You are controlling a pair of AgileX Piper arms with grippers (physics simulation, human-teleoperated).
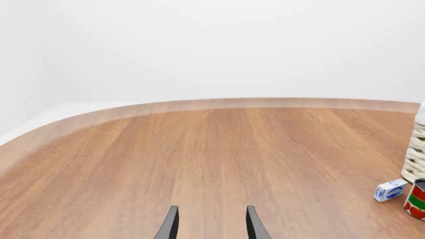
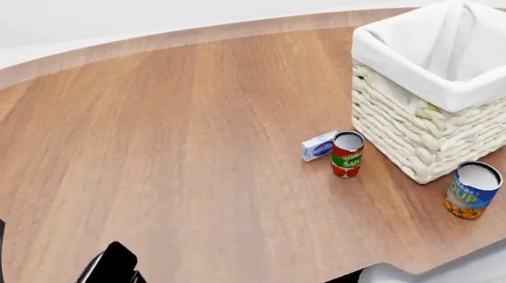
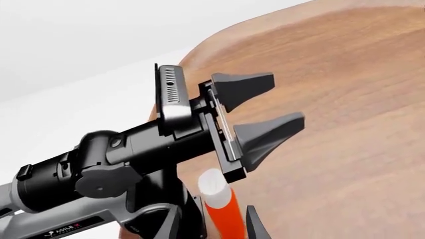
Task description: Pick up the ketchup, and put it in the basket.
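Between the right gripper's [image 3: 211, 224] fingers, in the right wrist view, stands the ketchup [image 3: 220, 209], a red bottle with a white cap; its label is hidden there.
Whether those fingers press the bottle or only flank it cannot be told. The left gripper [image 1: 211, 224] hangs spread over bare wooden table [image 2: 155, 124], holding nothing. The basket [image 2: 444, 125], cream wicker with a white liner, sits at the far right. Just beside it are a small white-and-blue box [image 2: 319, 145], a red-and-green can [image 2: 346, 154] lettered "Sauce", and a blue can [image 2: 472, 190] reading "Soup".
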